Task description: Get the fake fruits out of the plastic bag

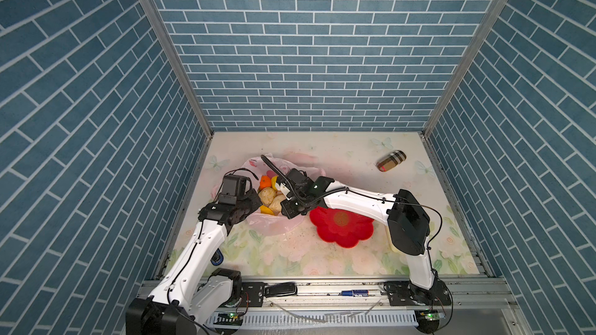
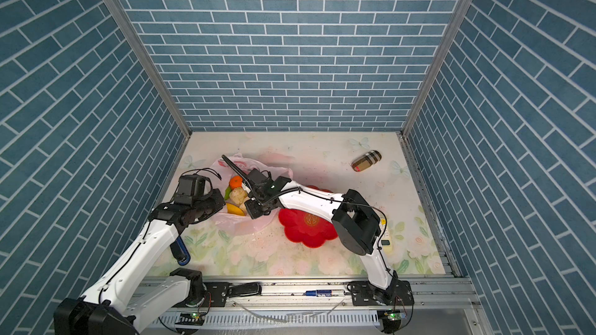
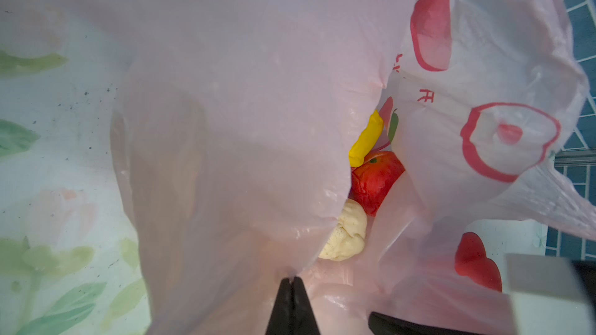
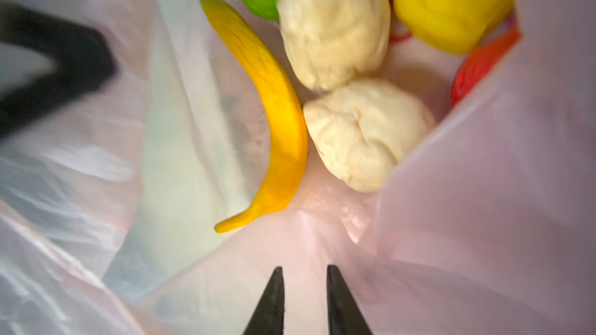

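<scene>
Left gripper (image 3: pixel 292 281) pinches crinkly translucent plastic bag (image 3: pixel 242 91); right gripper (image 4: pixel 304 270) narrowly parted near curved banana (image 4: pixel 274 107).

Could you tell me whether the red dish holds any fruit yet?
Empty where visible: the red dish shows a bare inside; the fake fruits lie in the plastic bag.
</scene>
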`<state>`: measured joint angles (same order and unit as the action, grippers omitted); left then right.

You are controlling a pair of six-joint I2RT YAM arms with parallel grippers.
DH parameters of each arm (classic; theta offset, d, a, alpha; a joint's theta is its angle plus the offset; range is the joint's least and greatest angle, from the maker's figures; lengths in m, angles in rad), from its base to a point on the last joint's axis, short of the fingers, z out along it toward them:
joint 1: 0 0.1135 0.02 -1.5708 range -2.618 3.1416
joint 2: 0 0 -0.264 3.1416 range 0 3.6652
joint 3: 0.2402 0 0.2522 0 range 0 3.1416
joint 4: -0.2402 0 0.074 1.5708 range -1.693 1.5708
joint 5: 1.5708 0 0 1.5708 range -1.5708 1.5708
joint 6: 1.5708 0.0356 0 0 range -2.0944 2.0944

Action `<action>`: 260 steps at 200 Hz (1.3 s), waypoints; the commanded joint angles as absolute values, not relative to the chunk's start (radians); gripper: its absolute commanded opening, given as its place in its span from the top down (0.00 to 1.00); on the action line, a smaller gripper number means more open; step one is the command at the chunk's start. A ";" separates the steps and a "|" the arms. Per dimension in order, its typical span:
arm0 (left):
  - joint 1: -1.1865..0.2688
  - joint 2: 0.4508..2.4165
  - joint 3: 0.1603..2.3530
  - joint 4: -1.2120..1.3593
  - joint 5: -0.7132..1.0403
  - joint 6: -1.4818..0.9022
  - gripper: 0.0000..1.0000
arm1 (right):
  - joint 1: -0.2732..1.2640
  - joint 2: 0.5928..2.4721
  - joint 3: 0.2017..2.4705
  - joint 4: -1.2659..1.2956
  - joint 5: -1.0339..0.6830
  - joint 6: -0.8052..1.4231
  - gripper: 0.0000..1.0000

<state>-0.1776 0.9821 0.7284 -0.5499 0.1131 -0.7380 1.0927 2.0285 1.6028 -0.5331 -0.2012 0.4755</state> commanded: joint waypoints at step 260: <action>-0.190 1.116 1.105 -0.988 0.042 -0.395 0.20 | 1.054 1.943 1.690 -0.474 -0.152 0.611 0.54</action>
